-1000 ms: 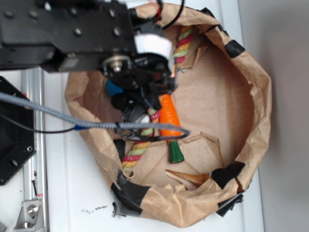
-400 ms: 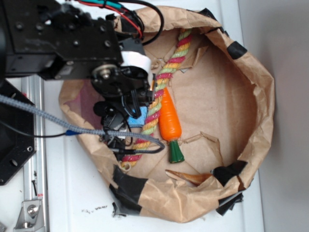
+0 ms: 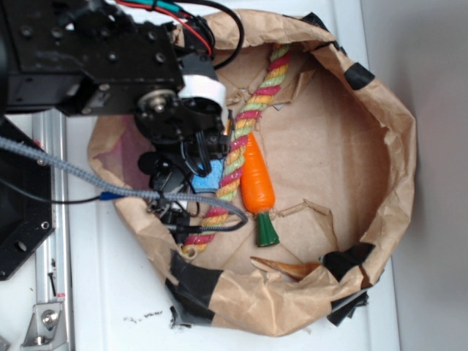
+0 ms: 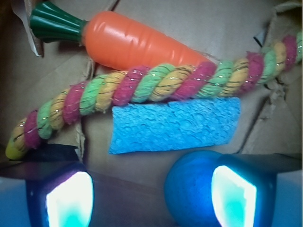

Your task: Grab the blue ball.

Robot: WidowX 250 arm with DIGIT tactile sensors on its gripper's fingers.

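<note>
The blue ball [image 4: 191, 189] shows at the bottom of the wrist view, partly between the jaws and partly under the right finger. The left pad [image 4: 70, 201] stands well apart from it. My gripper [image 4: 151, 201] is open, low over the brown paper floor. A flat light-blue sponge [image 4: 175, 124] lies just beyond the ball. In the exterior view my gripper [image 3: 175, 186] hangs over the left side of the paper bag, and the ball is hidden under it; only a corner of the sponge [image 3: 212, 175] shows.
A multicoloured rope [image 3: 241, 139] runs diagonally past the sponge, with an orange toy carrot [image 3: 256, 183] beside it. The crumpled paper bag wall [image 3: 395, 146] rings everything, patched with black tape [image 3: 197, 289]. A brown cone [image 3: 285, 268] lies at the front. A metal rail [image 3: 47, 219] stands left.
The arm has moved left, away from the carrot and rope, which are now uncovered. The sponge corner has come into view beside the gripper.
</note>
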